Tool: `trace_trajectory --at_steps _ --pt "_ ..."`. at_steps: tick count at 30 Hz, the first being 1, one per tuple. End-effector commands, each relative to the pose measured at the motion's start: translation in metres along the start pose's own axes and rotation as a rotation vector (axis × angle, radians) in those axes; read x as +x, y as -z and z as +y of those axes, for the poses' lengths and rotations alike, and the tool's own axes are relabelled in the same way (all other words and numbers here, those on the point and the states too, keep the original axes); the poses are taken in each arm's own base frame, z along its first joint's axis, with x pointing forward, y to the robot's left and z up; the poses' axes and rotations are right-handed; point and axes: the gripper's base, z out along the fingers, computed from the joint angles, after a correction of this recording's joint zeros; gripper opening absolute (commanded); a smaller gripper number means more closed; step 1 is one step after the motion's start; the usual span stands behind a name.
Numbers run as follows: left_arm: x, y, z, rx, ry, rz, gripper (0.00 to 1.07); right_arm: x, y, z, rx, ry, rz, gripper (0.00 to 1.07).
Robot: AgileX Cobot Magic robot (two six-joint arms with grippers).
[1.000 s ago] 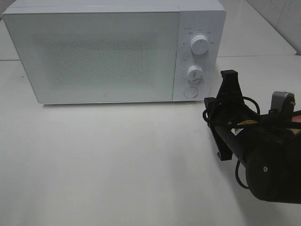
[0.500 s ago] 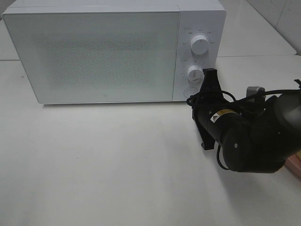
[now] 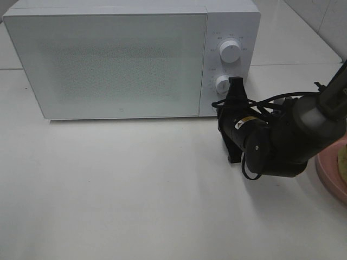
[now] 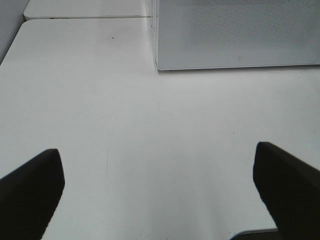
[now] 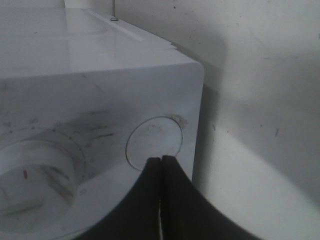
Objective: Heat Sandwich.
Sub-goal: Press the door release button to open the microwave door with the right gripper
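Closed right fingers [image 5: 145, 200] have reached, perhaps touching, the round button [image 5: 154, 137].

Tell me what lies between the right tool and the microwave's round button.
Nothing: in the right wrist view the shut right tool sits right at the round button, its tips at the rim.

Lab-style robot test bench, white tabletop [image 3: 108, 189], white microwave [image 3: 108, 59], black robot arm [image 3: 293, 135] with loose cabling.

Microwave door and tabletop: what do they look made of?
Microwave door: probably smooth white glass or plastic, semi-gloss, with a fine dotted screen pattern across it. Tabletop: matte white, likely laminate; faint scuff marks and a seam between panels show.
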Motion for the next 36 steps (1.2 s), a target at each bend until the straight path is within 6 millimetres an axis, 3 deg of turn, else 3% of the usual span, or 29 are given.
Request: trace_trajectory --at_steps 1,11,26,36 --pt "0.002 0.002 -0.001 0.001 -0.001 -0.03 0.97 0.003 -0.008 0.005 -0.013 0.014 0.024 0.0" --pt "0.002 0.002 -0.001 0.001 -0.001 -0.03 0.97 0.006 -0.02 0.008 -0.049 0.003 0.007 0.0" --pt "0.002 0.002 -0.001 0.001 -0.001 -0.03 0.97 -0.008 -0.024 0.012 -0.074 0.033 -0.044 0.0" --pt "0.002 0.002 -0.001 0.001 -0.001 -0.03 0.97 -0.005 -0.024 0.01 -0.061 0.052 -0.019 0.0"
